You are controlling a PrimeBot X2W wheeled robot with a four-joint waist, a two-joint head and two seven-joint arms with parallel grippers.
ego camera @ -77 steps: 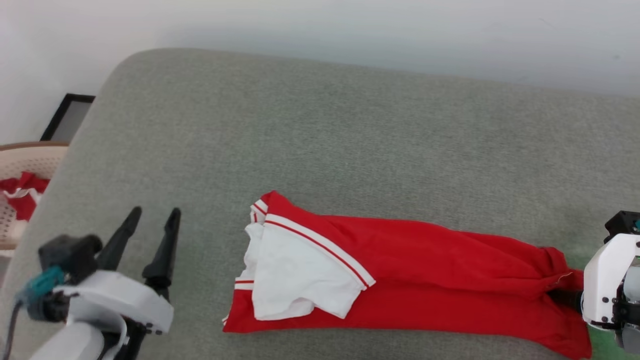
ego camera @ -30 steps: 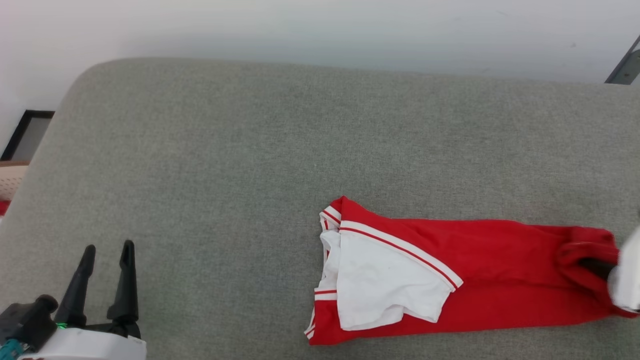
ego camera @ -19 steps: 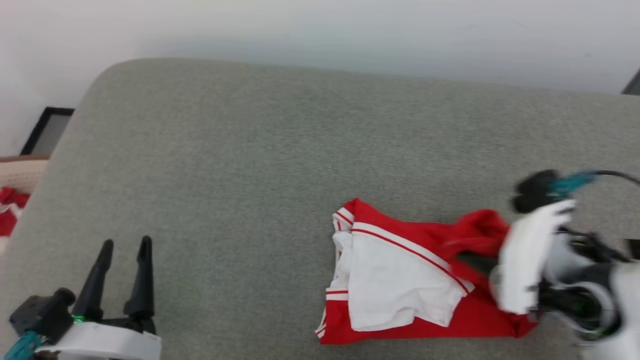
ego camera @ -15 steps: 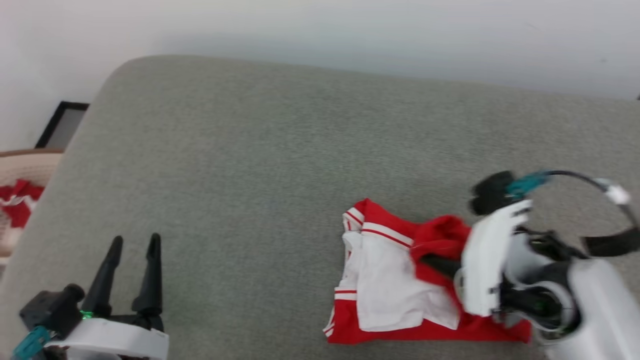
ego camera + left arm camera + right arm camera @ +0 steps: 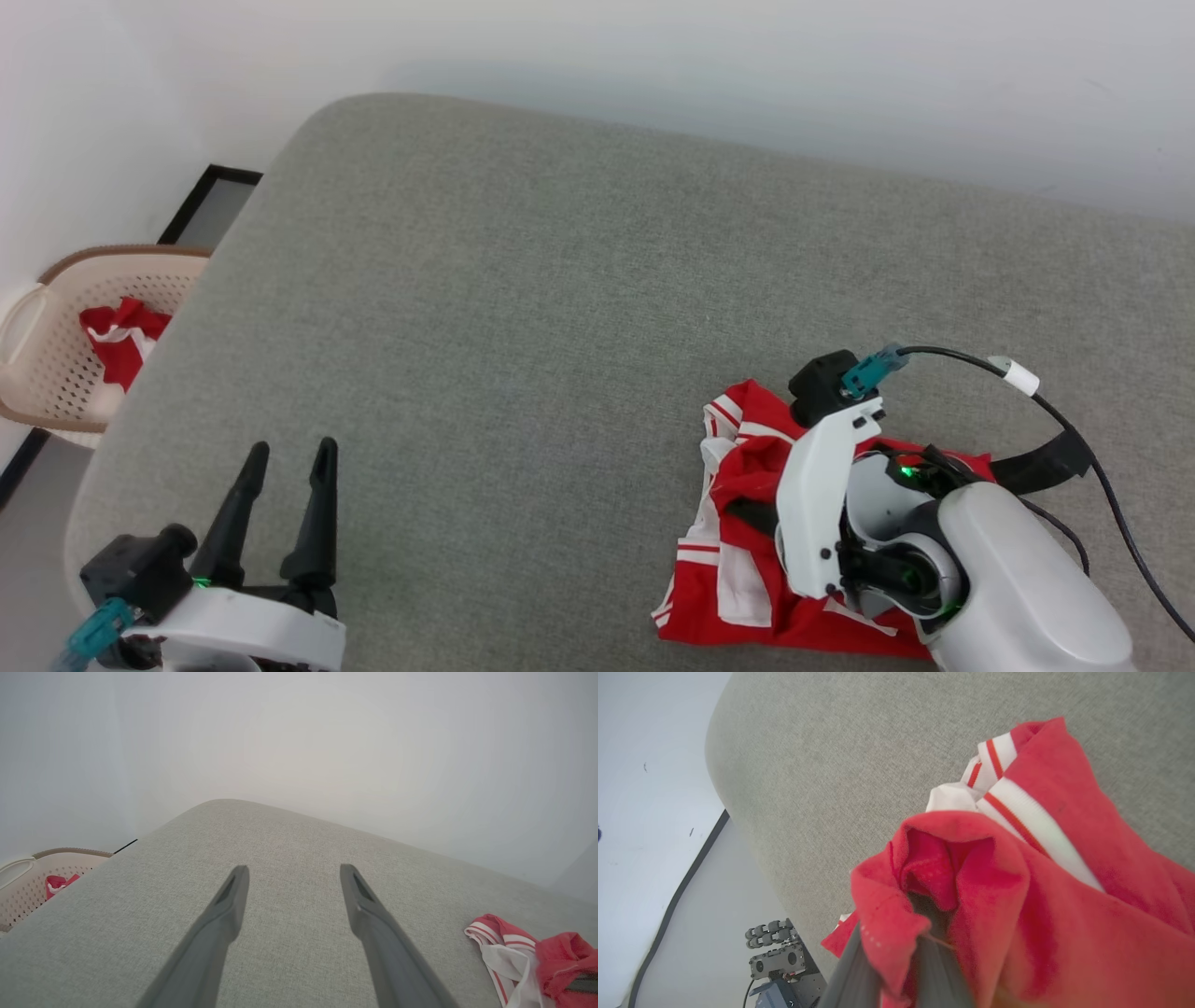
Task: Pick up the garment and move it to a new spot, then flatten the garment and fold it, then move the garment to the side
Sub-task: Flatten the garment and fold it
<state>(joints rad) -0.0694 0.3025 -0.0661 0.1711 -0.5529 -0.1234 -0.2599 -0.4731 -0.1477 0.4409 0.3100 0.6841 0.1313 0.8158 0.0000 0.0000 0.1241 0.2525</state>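
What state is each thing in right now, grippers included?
garment: bunched over itself on the grey cushion, one red end pinched.
right gripper: shut on the garment, fingers buried in red cloth.
left gripper: open, holding nothing, well apart from the garment.
basket: upright beside the cushion, holding a small red-and-white cloth.

White arm shells [image 5: 1008, 579], long black fingers [image 5: 316, 504] — teal plugs [image 5: 864, 373], black cable [image 5: 948, 352].
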